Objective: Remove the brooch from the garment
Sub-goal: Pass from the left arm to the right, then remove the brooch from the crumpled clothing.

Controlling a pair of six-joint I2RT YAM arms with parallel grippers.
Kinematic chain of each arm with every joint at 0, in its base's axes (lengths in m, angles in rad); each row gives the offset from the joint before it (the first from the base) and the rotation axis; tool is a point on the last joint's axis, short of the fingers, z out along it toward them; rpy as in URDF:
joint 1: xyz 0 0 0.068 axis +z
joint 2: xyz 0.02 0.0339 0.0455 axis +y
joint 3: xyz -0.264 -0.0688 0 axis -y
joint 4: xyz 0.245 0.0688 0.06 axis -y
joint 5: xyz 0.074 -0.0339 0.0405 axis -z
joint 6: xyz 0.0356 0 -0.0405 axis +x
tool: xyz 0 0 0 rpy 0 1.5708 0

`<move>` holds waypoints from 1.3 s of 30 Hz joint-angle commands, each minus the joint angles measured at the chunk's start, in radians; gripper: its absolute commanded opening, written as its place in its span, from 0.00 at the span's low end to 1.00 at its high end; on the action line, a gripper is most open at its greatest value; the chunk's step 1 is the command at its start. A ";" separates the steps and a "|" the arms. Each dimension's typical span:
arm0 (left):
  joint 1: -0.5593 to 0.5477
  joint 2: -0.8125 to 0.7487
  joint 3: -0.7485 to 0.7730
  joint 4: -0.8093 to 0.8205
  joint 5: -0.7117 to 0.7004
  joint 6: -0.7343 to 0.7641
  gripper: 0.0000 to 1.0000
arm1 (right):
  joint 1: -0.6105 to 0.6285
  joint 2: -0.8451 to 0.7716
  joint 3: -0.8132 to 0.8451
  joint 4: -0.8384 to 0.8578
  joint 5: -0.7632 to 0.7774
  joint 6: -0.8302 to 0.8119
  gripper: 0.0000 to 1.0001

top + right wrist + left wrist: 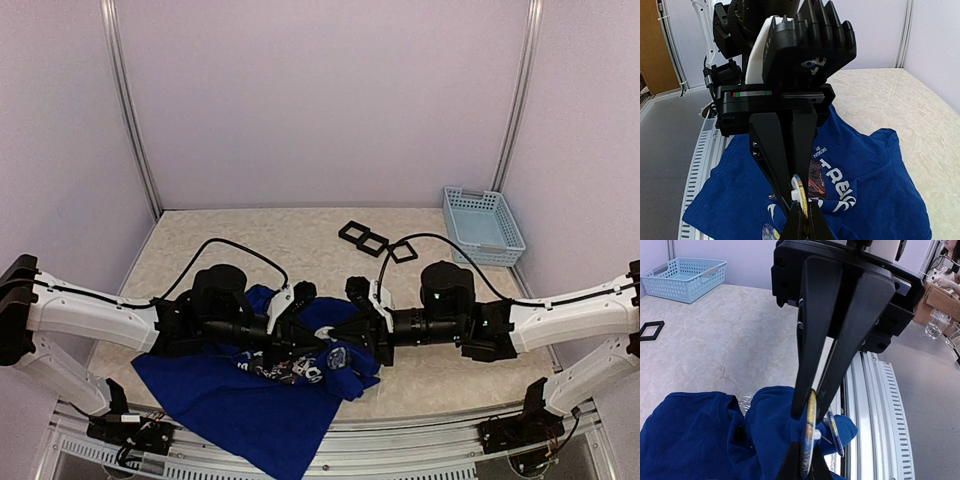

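Two end effectors, left and right, pinch the brooch edge-on, upright.

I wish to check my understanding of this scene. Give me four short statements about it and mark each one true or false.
1. The basket stands at the far right of the table. True.
2. The black frames lie on the T-shirt. False: they lie on bare table, farther back, apart from it.
3. Both grippers are wide open. False: the left gripper and the right gripper are shut on the brooch.
4. The T-shirt lies crumpled at the near edge. True.
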 commanded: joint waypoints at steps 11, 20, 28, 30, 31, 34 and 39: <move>-0.012 0.001 0.014 0.006 -0.045 0.012 0.75 | -0.005 -0.060 -0.017 0.020 0.031 -0.013 0.00; -0.019 0.021 0.030 -0.017 -0.085 0.013 0.53 | -0.005 -0.088 -0.030 0.023 0.059 -0.015 0.00; -0.019 -0.008 0.015 -0.008 -0.089 0.013 0.20 | -0.005 -0.087 -0.030 0.019 0.074 -0.021 0.00; -0.019 -0.012 0.012 -0.006 -0.089 0.013 0.15 | -0.005 -0.083 -0.029 0.020 0.073 -0.022 0.00; -0.019 -0.016 0.010 -0.005 -0.089 0.013 0.12 | -0.005 -0.082 -0.028 0.019 0.072 -0.022 0.00; -0.019 -0.020 0.006 0.001 -0.092 0.013 0.02 | -0.005 -0.077 -0.025 0.013 0.076 -0.029 0.00; -0.019 -0.041 -0.013 0.024 -0.103 0.013 0.00 | -0.005 -0.068 -0.020 -0.006 0.100 -0.049 0.00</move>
